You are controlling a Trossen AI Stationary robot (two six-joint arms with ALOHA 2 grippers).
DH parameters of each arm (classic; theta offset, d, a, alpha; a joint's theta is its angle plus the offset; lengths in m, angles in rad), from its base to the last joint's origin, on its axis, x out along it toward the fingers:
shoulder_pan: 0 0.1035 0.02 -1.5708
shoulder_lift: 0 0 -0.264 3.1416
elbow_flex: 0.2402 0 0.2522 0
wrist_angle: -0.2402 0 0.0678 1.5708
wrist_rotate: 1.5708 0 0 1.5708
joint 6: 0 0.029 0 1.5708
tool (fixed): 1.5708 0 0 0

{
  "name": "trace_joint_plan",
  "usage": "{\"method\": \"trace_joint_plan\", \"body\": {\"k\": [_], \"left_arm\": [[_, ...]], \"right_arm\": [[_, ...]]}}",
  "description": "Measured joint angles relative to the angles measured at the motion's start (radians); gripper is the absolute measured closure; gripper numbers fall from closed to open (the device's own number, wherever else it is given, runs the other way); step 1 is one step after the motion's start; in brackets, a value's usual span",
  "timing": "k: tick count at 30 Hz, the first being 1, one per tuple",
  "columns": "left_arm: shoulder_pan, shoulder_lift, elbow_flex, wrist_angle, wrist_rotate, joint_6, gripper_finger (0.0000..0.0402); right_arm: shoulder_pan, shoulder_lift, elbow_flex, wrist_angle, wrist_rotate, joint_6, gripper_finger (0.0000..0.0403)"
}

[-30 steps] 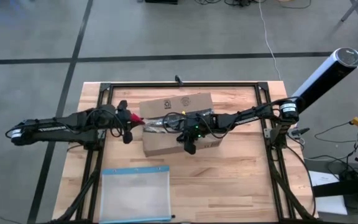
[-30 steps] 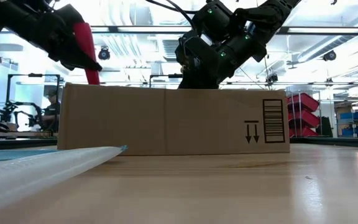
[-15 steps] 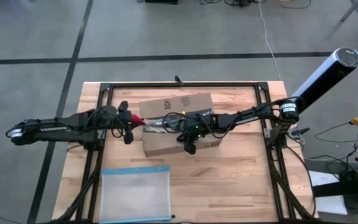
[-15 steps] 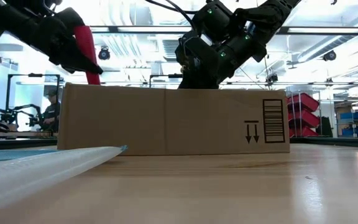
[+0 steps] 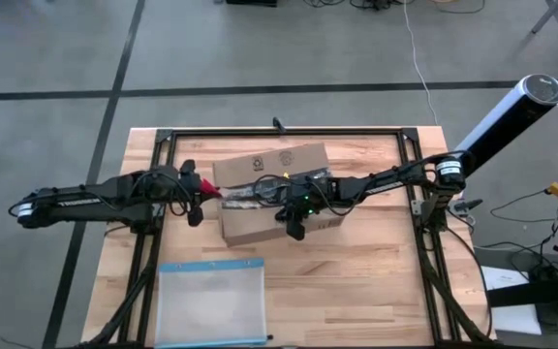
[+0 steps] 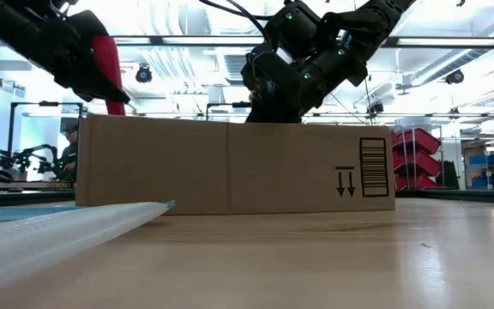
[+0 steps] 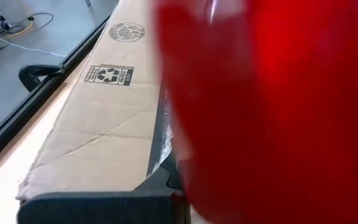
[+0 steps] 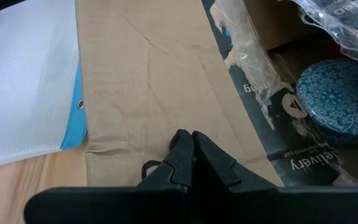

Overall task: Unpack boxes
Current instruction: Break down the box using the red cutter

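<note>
Two claws at the brown cardboard box

The brown cardboard box (image 5: 269, 194) sits mid-desk. The left claw (image 5: 200, 192) grips a small red tool (image 5: 209, 191) at its left end. The right claw (image 8: 188, 152), clenched shut, presses on a box flap.

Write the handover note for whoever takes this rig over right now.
Left gripper: shut on the red tool, at the box's left end.
Right gripper: jaws shut, empty, pressing on the near flap on top of the box.
Box sits mid-table; clear pouch lies at the near edge.
Done: top tape is cut, the seam gapes, showing a blue patterned item and plastic wrap inside.
Left: spread the flaps and take the contents out.
</note>
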Motion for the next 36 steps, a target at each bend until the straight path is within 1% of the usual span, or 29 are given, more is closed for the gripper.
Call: {"method": "trace_joint_plan", "body": {"k": [3,8,12,17,20,29,32,36], "left_arm": [[0.0,-0.011,0.017,-0.041,-0.031,-0.028,0.0381],[0.0,-0.001,0.01,-0.024,-0.046,-0.053,0.0381],[0.0,0.027,0.005,0.013,-0.049,-0.054,0.0381],[0.0,0.065,0.001,0.116,-0.003,-0.017,0.0381],[0.0,0.096,0.001,0.156,0.007,-0.001,0.0381],[0.0,0.213,0.0,0.179,0.014,0.006,0.0381],[0.0,0.234,0.0,0.181,-0.013,0.012,0.0381],[0.0,0.233,0.0,0.171,-0.029,0.015,0.0381]], "right_arm": [[0.0,0.0,0.0,-0.002,0.0,0.0,0.0403],[0.0,0.0,0.0,-0.004,0.002,0.0,0.0403],[0.0,0.0,-0.002,-0.008,0.002,0.0,0.0403],[0.0,0.0,-0.002,-0.01,0.001,0.001,0.0403],[0.0,0.0,-0.002,-0.011,0.001,0.003,0.0403],[0.0,0.0,-0.002,-0.011,0.0,0.003,0.0403],[0.0,0.0,-0.002,-0.012,0.001,0.004,0.0403],[0.0,0.0,-0.002,-0.012,0.001,0.009,0.0403]]}}
